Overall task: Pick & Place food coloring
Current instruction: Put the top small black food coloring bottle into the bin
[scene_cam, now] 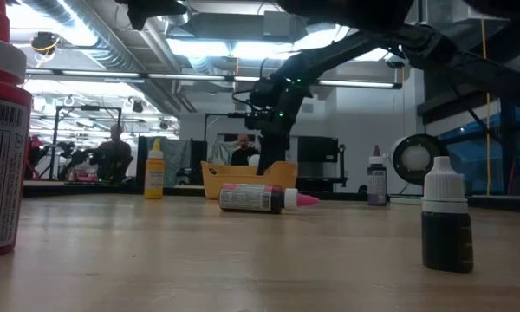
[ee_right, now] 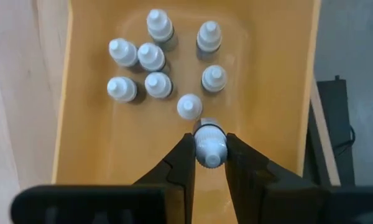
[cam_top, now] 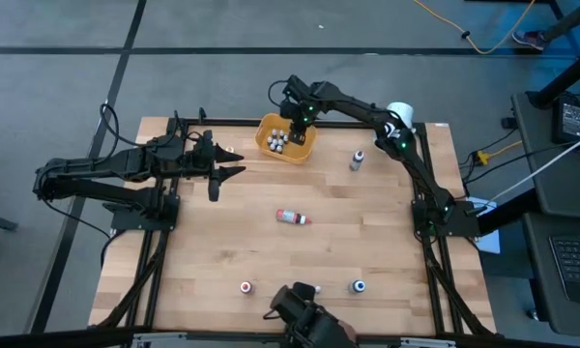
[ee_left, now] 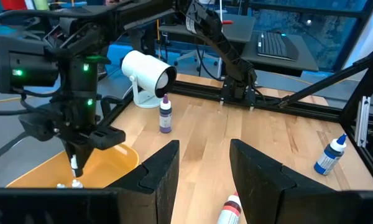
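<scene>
Bottles (cam_top: 357, 286) stand scattered along the near tabletop (cam_top: 367, 251) edge, one pink-tipped lying mid-board (cam_top: 292, 217). The left pincer (cam_top: 234, 164) waits part-open, empty. Farthest back, the right pincer (ee_right: 209, 163) grips a white-capped bottle (ee_right: 209, 144) by its neck above the orange bowl (ee_right: 273, 93), probably lowering it beside eight others.

Eight small white-capped food coloring bottles (ee_right: 152, 56) stand upright in the orange bowl (ee_right: 280, 93), clustered together; another white-capped bottle (ee_right: 209, 144) is pinched between the right gripper's fingers (ee_right: 181, 165) just above them. On the tabletop (cam_top: 367, 242), a red-labelled bottle (cam_top: 292, 217) lies on its side mid-table, and a dark bottle (cam_top: 356, 159) stands upright beside the bowl. Three more (cam_top: 246, 287) stand near the front edge.
</scene>
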Controlling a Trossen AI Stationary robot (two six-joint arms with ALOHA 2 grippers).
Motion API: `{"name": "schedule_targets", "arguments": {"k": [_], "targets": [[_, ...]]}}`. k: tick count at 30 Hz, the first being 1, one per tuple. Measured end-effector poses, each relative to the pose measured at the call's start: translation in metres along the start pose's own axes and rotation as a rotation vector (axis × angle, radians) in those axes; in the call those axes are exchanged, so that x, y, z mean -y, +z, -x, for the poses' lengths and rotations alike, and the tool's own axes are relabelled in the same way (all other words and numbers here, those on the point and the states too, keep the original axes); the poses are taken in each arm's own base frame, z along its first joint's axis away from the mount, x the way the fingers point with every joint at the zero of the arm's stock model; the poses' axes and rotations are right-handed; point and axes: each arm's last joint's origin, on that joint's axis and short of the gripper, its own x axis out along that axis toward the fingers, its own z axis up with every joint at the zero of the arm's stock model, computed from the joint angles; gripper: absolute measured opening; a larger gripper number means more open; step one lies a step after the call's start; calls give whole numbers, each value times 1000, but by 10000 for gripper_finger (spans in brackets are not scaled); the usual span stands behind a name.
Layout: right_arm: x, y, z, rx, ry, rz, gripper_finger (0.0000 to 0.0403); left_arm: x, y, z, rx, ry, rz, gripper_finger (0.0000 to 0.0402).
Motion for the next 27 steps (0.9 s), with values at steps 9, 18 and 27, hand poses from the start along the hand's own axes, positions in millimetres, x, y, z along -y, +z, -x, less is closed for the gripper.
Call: {"name": "schedule_targets", "arguments": {"k": [9,18,27], "targets": [[-1,-1,-14,-10,8,-7,74,0,0,0,0,0,0,139],[0,-5,-27,-37,10,-24,74,0,0,0,0,-1,0,139],[3,-2,-29,-14,-18,-24,72,0,0,0,0,0,0,139]]}}
